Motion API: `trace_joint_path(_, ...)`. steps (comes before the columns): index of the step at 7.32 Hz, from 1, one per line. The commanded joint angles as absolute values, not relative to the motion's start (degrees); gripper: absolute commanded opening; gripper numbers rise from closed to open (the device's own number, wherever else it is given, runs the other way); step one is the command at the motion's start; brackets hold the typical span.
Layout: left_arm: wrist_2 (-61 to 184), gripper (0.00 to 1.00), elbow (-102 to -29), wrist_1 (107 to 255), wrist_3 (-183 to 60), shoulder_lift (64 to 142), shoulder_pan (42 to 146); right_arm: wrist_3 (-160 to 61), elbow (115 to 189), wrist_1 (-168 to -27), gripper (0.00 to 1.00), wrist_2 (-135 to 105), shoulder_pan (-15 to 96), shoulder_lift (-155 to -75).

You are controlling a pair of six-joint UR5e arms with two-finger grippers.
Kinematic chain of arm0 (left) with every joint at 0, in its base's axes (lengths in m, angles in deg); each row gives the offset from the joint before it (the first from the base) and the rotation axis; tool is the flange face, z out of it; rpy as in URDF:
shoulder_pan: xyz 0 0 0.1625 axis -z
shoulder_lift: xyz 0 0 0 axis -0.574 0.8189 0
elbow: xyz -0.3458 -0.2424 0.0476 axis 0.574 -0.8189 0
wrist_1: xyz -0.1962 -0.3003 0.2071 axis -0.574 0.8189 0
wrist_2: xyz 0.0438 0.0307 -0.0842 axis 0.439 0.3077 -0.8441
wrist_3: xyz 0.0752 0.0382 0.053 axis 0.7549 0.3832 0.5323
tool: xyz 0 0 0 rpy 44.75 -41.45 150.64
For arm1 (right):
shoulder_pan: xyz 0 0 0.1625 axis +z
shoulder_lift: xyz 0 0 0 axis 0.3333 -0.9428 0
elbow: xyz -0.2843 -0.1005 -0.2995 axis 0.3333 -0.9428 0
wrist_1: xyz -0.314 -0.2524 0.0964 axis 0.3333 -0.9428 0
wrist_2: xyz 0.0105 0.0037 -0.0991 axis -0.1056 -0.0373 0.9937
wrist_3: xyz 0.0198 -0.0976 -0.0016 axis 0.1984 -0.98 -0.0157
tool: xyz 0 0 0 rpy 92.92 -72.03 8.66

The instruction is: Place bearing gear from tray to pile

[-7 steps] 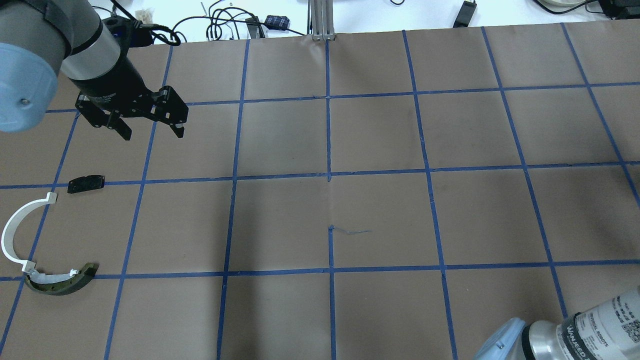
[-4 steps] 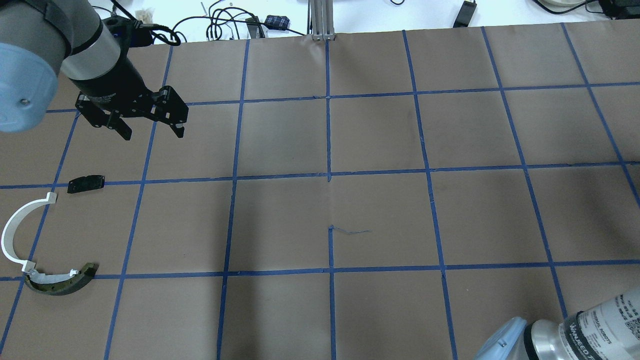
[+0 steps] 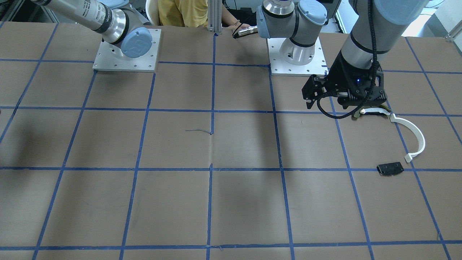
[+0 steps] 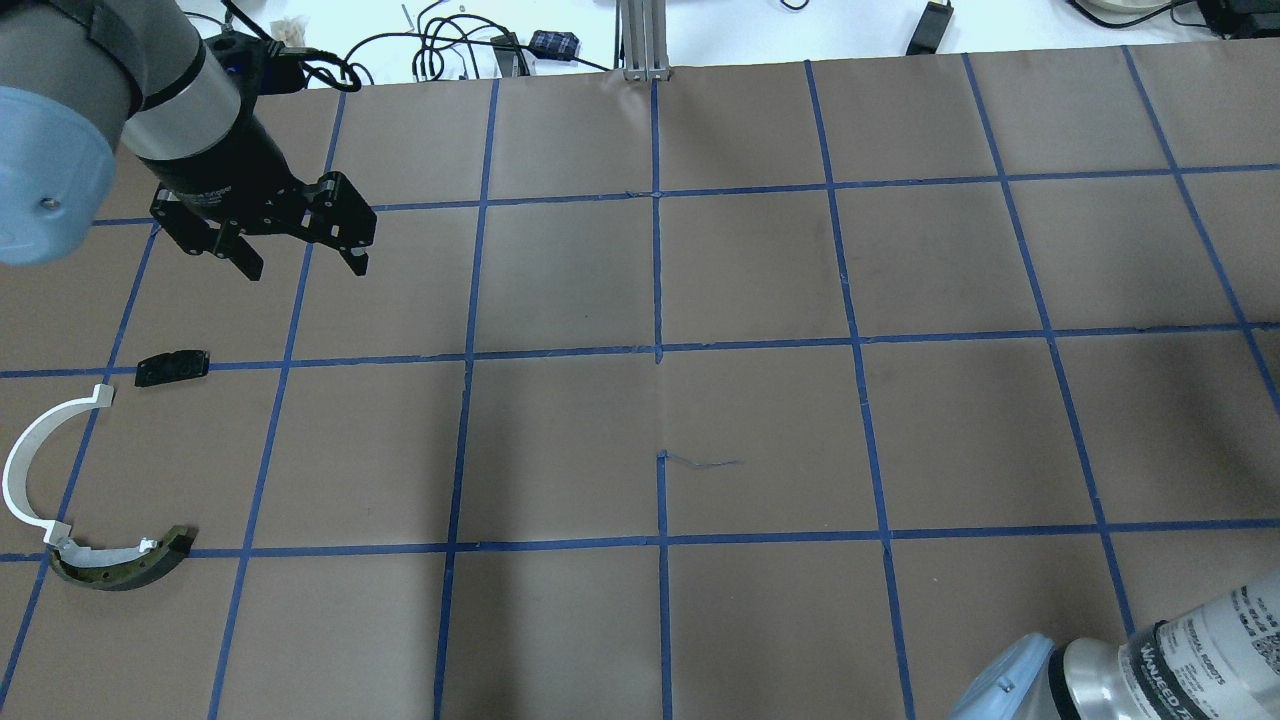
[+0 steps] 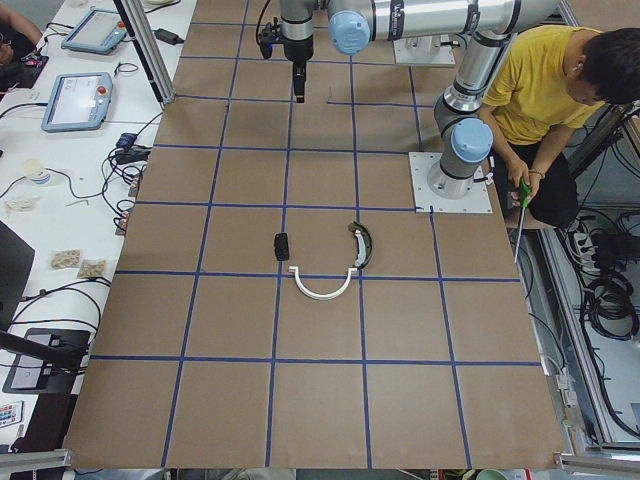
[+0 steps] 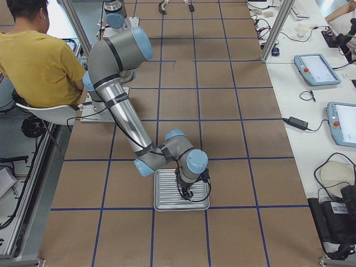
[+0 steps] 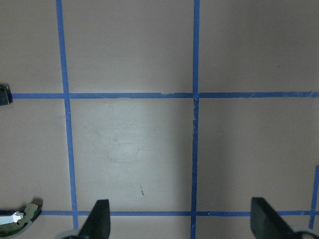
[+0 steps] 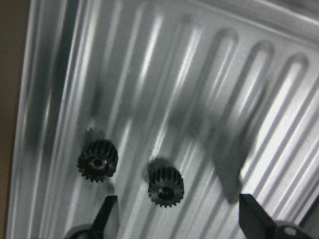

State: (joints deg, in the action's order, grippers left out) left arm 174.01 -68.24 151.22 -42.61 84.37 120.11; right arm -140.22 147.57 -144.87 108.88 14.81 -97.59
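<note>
Two small black bearing gears [image 8: 97, 160] [image 8: 166, 186] lie on the ribbed silver tray [image 8: 209, 74]. My right gripper [image 8: 179, 216] hovers just above them, open and empty; the nearer gear lies just ahead of its fingertips. The exterior right view shows it over the tray [image 6: 161, 206]. The pile lies at the table's left: a white arc strip [image 4: 35, 460], a small black plate [image 4: 172, 367] and a dark curved piece with a yellowish edge [image 4: 120, 565]. My left gripper [image 4: 305, 268] hangs open and empty above bare paper, beyond the pile.
Brown paper with a blue tape grid covers the table [image 4: 760, 420]. An aluminium post [image 4: 640, 40] and cables stand at the far edge. A person in a yellow shirt [image 6: 39, 61] sits behind the robot bases. Tablets [image 6: 317, 69] lie on a side table.
</note>
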Motion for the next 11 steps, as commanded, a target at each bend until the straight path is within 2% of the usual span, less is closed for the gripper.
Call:
trace_joint_path(1,173.93,1.00,-68.24,151.22,-42.61,84.36,120.11,-140.30,147.62,-144.49,0.84,108.54,14.81,-97.62)
trace_joint_path(5,174.01,1.00,-68.24,151.22,-42.61,84.36,120.11,-140.39,148.93,-145.19,0.61,108.36,15.24,-98.32)
trace_joint_path(6,174.01,1.00,-68.24,151.22,-42.61,84.36,120.11,-140.39,148.93,-145.19,0.59,108.36,15.24,-98.33)
trace_joint_path(8,174.01,1.00,-68.24,151.22,-42.61,84.36,120.11,-140.56,148.93,-145.37,0.41,108.54,15.24,-98.41)
trace_joint_path(10,174.01,1.00,-68.24,151.22,-42.61,84.36,120.11,-140.56,148.93,-145.37,0.18,108.45,15.33,-98.59)
trace_joint_path(11,173.93,1.00,-68.24,151.22,-42.61,84.36,120.11,-140.56,148.93,-145.37,0.14,108.45,15.42,-98.85)
